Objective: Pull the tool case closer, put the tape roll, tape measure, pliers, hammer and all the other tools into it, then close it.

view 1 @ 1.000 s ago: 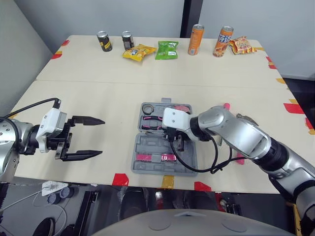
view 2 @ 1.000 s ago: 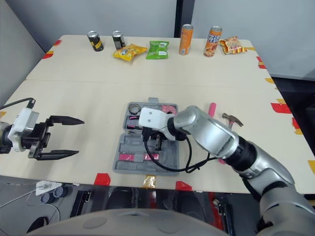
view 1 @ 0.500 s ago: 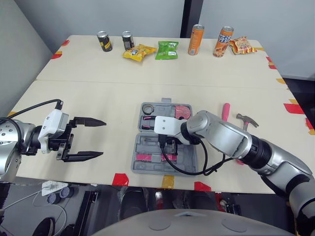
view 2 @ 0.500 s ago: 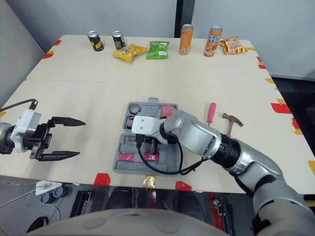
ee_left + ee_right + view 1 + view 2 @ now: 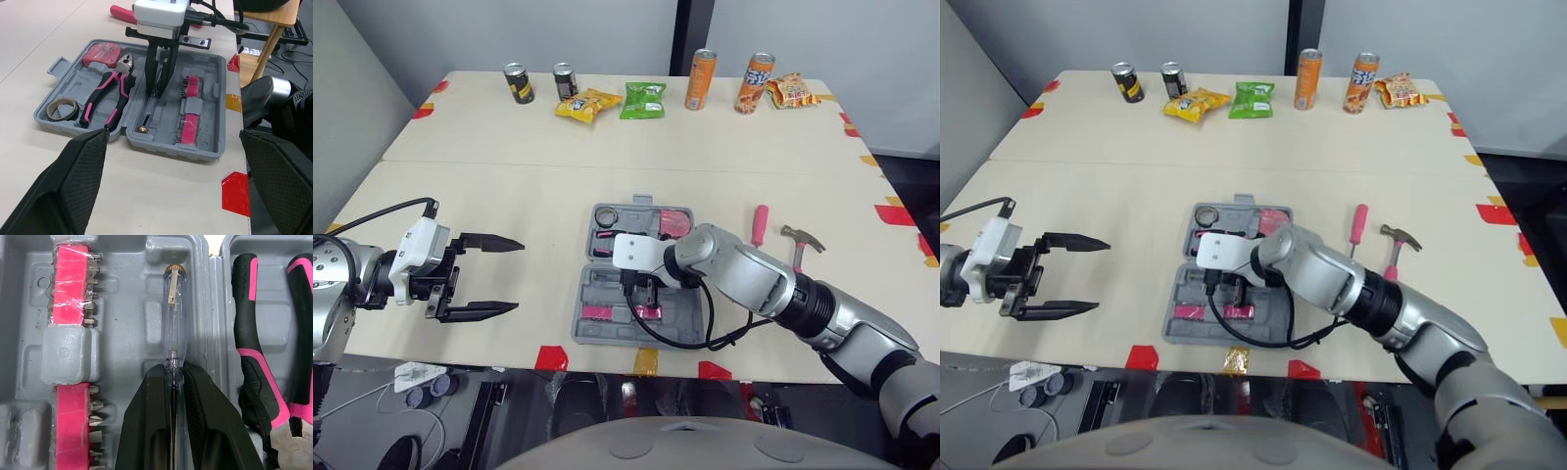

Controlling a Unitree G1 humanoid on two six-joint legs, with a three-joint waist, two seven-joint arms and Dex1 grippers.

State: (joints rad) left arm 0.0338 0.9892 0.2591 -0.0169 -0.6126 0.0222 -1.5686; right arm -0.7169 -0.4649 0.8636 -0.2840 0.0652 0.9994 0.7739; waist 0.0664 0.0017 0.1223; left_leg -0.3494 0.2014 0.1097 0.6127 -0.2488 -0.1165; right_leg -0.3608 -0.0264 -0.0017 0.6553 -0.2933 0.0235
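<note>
Seating a clear tester screwdriver (image 5: 174, 318) in the tool case (image 5: 587, 333) is judged the step in hand. Head views: the case lies open and close to the near edge of the worktop (image 5: 489, 186); the right tool (image 5: 643, 292) reaches down into the case's near half, while the left tool (image 5: 514, 274) hovers well to the left of the case, its fingers spread and empty. To the right of the case, outside it, lie one pink-handled screwdriver (image 5: 759, 224) and one hammer (image 5: 800, 243); far beyond the case stand four cans (image 5: 520, 82) among three snack bags (image 5: 645, 99). Left wrist view: the case's far half holds one tape roll (image 5: 63, 108), one pair of pliers (image 5: 108, 98) and what appears to be the one tape measure (image 5: 101, 53); the near half holds two bit strips (image 5: 190, 87), with the tester between them and the hinge. Right wrist view: the right tool's fingers are clenched on the tester's thin shaft, its barrel lying along a moulded groove beside the pliers. The next move probably calls for letting the tester go once it sits flat, then fetching the screwdriver and hammer before the lid is shut.
</note>
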